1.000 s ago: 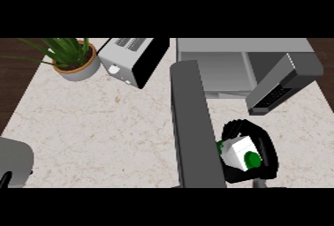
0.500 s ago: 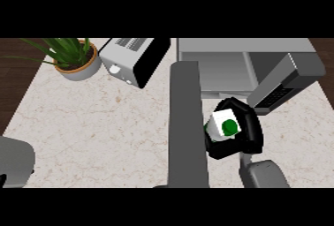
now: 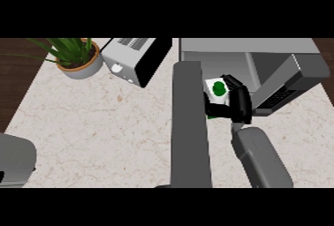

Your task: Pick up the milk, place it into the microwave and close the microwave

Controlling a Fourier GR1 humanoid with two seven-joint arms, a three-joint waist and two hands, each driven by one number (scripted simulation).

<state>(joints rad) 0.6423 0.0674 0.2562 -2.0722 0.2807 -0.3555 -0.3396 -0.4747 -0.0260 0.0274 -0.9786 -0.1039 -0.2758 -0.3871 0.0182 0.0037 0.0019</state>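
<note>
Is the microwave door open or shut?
Open. The door stands out from the microwave towards the robot, and the right hand holds the milk before the opening.

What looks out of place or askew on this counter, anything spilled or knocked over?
Nothing is spilled or damaged. The microwave door juts wide open over the counter, and the milk is held in the right robot hand near the opening. The toaster stands at an angle.
</note>
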